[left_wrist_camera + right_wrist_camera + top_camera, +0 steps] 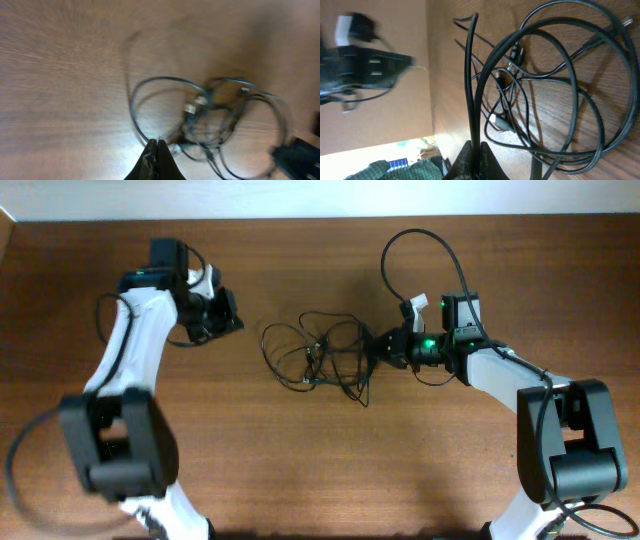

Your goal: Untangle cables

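Our right end effector (384, 346) pinches a strand at the right edge of the cables (320, 358) on the counter (300, 470). Our left end effector (229, 311), closed and empty, hovers to their left.

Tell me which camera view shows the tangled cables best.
The right wrist view: the cables fill it close up and sharp, so single loops, crossings and plugs can be told apart. The overhead view shows all the cables together, but small and thin. The left wrist view shows the cables blurred.
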Controlling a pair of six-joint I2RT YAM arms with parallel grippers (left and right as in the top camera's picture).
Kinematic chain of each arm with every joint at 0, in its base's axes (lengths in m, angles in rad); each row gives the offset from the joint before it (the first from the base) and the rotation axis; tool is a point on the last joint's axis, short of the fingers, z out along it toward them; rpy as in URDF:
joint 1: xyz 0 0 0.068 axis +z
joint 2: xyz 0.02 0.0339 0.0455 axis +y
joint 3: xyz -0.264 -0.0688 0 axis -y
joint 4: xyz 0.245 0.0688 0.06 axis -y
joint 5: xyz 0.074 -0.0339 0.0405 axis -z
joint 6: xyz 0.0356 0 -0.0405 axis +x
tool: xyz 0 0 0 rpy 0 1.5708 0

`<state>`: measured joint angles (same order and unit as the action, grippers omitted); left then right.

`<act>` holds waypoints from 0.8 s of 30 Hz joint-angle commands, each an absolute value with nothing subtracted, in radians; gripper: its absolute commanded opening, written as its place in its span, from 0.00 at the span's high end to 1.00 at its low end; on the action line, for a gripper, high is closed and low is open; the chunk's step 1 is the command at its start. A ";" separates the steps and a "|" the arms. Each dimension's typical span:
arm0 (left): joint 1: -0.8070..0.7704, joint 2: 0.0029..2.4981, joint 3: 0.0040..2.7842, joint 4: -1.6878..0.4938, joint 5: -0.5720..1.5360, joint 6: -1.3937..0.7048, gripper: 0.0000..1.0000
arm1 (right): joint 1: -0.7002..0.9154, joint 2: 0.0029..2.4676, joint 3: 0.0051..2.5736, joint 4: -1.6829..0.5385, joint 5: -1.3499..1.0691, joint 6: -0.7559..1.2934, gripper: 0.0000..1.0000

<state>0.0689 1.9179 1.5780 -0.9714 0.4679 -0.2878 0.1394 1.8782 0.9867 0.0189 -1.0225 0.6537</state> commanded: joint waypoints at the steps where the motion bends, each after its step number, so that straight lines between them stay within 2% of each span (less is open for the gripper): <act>1: 0.069 1.790 1.607 -1.084 0.402 -0.275 1.00 | 0.147 1.858 0.981 0.027 -1.142 0.626 0.96; 2: 0.066 1.792 1.605 -1.167 0.400 -0.275 0.96 | 0.146 1.858 0.981 0.047 -1.230 0.607 0.96; 4: 0.065 1.801 1.604 -1.288 0.408 -0.255 0.99 | 0.145 1.851 0.981 0.136 -1.382 0.610 0.96; 6: 0.057 1.801 1.600 -1.340 0.470 -0.186 1.00 | 0.145 1.827 0.981 0.133 -1.388 0.610 0.96; 10: -0.027 1.801 1.578 -1.287 0.489 -0.168 0.98 | 0.158 1.723 0.981 0.084 -1.386 0.610 0.96; 12: -0.080 1.801 1.569 -1.249 0.570 -0.170 0.99 | 0.178 1.677 0.981 0.084 -1.380 0.619 0.96; 15: -0.155 1.801 1.569 -1.176 0.625 -0.220 0.93 | 0.204 1.652 0.981 0.086 -1.331 0.619 0.96; 18: -0.192 1.801 1.569 -1.112 0.541 -0.321 0.88 | 0.252 1.652 0.981 0.068 -1.198 0.554 0.96; 21: -0.218 1.803 1.569 -1.087 0.302 -0.457 0.86 | 0.339 1.652 0.981 -0.096 -0.871 0.548 0.96; 24: -0.239 1.805 1.555 -1.084 0.207 -0.463 0.83 | 0.412 1.652 0.981 -0.196 -0.592 0.550 0.96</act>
<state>-0.2237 1.7939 1.5780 -1.0882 0.3531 -0.4053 0.3641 1.6703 0.9791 -0.1585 -0.8841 0.5678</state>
